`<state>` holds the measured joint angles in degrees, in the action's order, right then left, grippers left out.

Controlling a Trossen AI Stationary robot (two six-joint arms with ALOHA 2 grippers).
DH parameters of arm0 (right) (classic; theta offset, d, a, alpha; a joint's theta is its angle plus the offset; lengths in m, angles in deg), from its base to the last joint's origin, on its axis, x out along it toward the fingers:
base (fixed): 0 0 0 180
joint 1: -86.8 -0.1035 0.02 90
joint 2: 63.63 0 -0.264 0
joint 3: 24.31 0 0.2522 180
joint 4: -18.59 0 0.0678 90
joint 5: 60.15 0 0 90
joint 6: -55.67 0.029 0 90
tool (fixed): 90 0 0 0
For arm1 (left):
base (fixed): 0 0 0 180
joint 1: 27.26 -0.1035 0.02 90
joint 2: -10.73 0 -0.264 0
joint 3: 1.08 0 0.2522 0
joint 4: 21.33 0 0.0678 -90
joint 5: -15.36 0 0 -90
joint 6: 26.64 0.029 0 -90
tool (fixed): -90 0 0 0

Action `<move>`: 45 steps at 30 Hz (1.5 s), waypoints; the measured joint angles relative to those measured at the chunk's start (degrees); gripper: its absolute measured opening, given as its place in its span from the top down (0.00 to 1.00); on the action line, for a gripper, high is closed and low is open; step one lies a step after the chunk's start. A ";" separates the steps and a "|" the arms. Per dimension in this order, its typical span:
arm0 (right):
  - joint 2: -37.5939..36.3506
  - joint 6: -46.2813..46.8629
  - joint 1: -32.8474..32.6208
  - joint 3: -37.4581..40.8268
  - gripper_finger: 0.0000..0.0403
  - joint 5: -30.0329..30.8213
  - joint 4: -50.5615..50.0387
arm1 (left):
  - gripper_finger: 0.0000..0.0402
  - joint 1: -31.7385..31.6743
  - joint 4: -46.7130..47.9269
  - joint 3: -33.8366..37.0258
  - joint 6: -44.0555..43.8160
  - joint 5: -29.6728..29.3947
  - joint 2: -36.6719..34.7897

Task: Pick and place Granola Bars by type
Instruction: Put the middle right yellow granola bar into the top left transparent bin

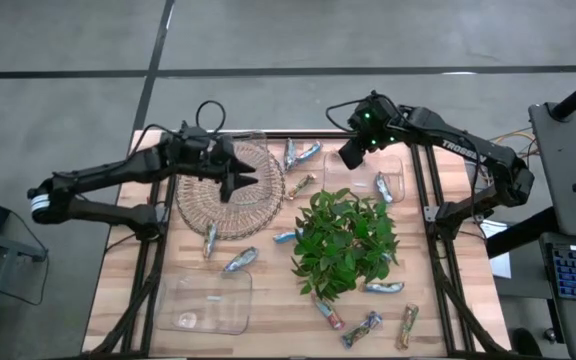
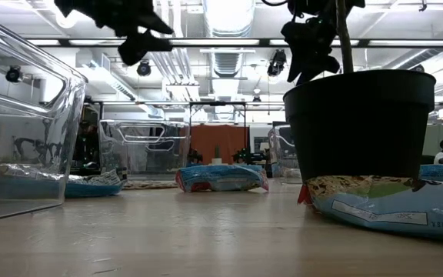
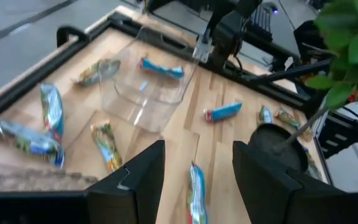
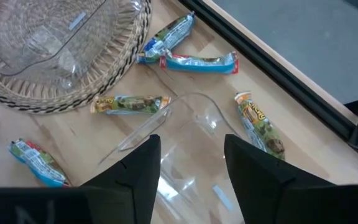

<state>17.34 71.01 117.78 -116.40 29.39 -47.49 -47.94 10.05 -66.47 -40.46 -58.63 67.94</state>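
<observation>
Silvery-blue and tan-brown granola bars (image 1: 241,260), green leafy plant (image 1: 346,240), black pot (image 2: 369,123), pale woven basket (image 1: 230,190)

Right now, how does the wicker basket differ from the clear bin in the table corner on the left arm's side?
The wicker basket is round and woven; the clear bin is rectangular and see-through. The left end effector hovers above the basket with its fingers apart; no arm is over the bin. Both rest on the wooden table, on the left arm's side.
</observation>
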 joint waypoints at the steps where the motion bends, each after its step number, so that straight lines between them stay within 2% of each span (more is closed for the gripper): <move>1: 0.00 -0.01 0.00 0.00 0.58 0.02 -0.01 | 0.58 0.09 -0.01 0.77 -0.33 -0.01 -0.39; 7: 0.00 0.04 0.00 0.02 0.58 0.02 -0.16 | 0.58 0.89 0.51 5.55 -3.87 -0.15 -3.22; 10: 0.00 0.04 0.00 0.02 0.58 0.03 -0.20 | 0.58 1.53 1.49 7.59 -8.37 -2.28 -5.28; 15: 0.00 0.04 0.00 0.02 0.58 0.02 -0.21 | 0.58 4.24 7.25 9.80 -17.22 -10.61 -9.55; 21: 0.00 -0.77 0.00 0.04 0.58 0.04 -0.20 | 0.58 9.02 20.10 10.75 -27.55 -20.16 -14.42; 26: 0.00 -0.92 0.00 0.04 0.58 0.06 -0.17 | 0.58 12.45 28.56 10.75 -37.05 -25.67 -16.75; 31: 0.00 -2.81 0.00 0.15 0.58 0.24 -1.00 | 0.58 14.91 34.89 10.90 -44.01 -28.40 -16.75; 38: -0.11 -4.39 0.02 3.18 0.58 0.65 -1.09 | 0.58 18.86 33.95 15.81 -50.89 -29.18 -17.10; 42: -1.71 -3.85 -0.03 6.28 0.58 0.60 -0.24 | 0.58 22.92 28.77 20.08 -55.55 -29.36 -18.26; 45: -4.68 -3.50 -0.09 9.70 0.58 0.43 2.93 | 0.58 25.85 26.32 22.73 -60.01 -31.92 -18.64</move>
<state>12.66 67.50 117.69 -106.69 29.82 -44.56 -22.09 36.37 -43.74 -100.47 -90.54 49.30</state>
